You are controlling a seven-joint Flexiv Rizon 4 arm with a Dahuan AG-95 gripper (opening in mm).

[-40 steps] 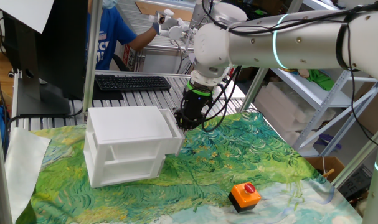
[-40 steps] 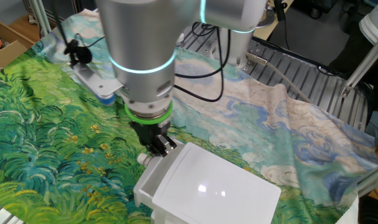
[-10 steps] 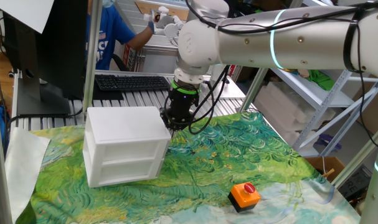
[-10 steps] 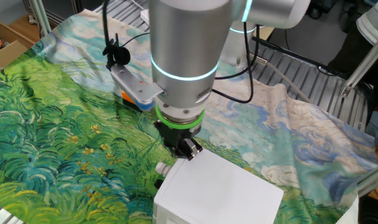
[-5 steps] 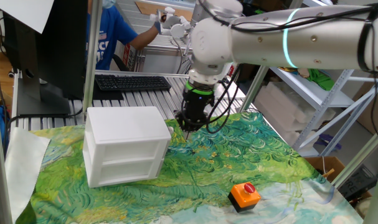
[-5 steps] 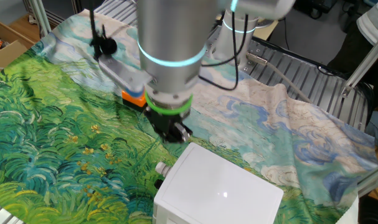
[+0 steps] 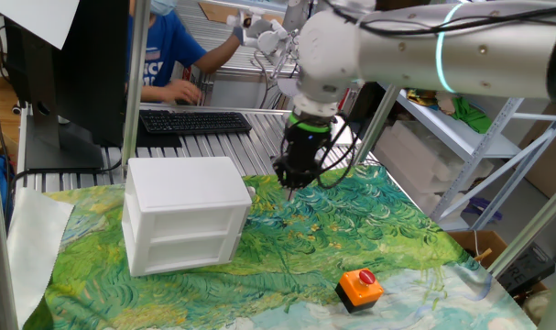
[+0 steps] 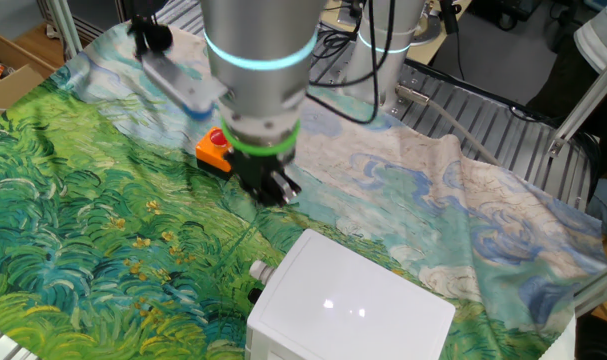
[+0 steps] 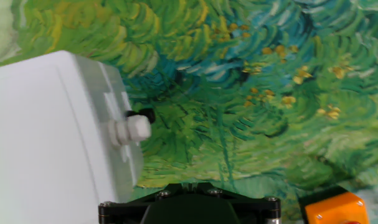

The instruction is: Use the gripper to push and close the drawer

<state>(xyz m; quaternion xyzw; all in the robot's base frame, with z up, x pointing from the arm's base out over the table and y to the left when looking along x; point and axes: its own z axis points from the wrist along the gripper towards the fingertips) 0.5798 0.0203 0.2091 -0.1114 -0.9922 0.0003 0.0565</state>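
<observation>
Hand view | drawer (image 9: 58, 134) flush in cabinet (image 7: 181, 213) on bench (image 7: 351, 238), knob (image 9: 129, 130) protruding | rigid, light, slides easily; best pressed on flat front beside knob | claw (image 7: 288, 176) apart from it, jaw state probably together, cannot tell

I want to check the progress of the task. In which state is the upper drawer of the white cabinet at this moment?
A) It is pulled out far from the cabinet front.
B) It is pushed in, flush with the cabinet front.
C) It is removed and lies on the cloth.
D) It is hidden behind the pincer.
B: the drawer sits flush with the front of the cabinet, and the pincer hangs apart from it over the cloth.
</observation>
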